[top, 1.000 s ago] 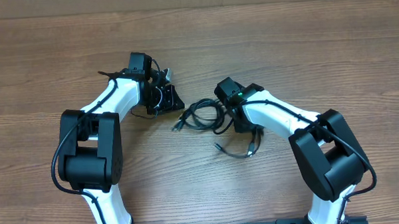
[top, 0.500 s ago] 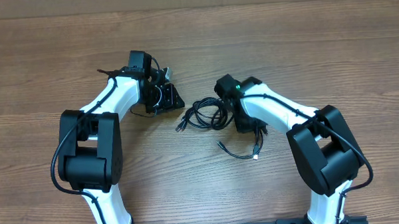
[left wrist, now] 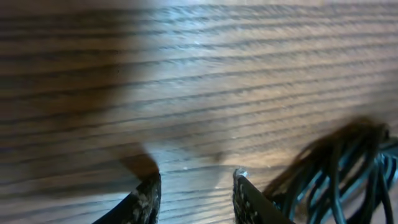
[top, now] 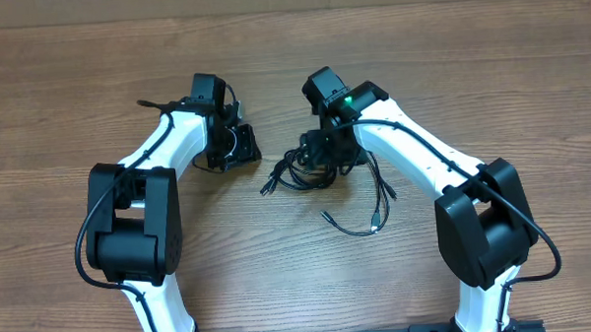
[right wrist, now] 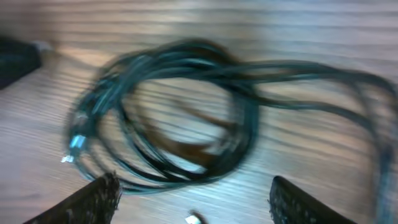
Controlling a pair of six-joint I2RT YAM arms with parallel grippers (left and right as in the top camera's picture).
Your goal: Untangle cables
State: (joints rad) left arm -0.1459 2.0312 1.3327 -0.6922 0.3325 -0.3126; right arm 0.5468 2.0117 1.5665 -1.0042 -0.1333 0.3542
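Observation:
The cables are thin black cords. A coiled bundle (top: 298, 172) lies mid-table, and one strand (top: 362, 223) trails toward the near right. My right gripper (top: 325, 153) hovers over the bundle's right side. In the right wrist view, blurred by motion, it (right wrist: 194, 181) stands wide open, with the coil (right wrist: 168, 112) just ahead of the fingertips and a small silver plug tip (right wrist: 194, 218) low between them. My left gripper (top: 236, 148) sits left of the bundle. In the left wrist view it (left wrist: 196, 175) is open over bare wood, and the cords (left wrist: 336, 168) lie to its right.
The wooden table (top: 449, 52) spreads all round the cords. Both arm bases stand near the front edge, the left (top: 130, 231) and the right (top: 485, 228), with thick black wires fixed along them.
My right gripper has opened, let go of the cord and swung up and left over the coil. The trailing strand now lies loose. My left gripper has opened a little.

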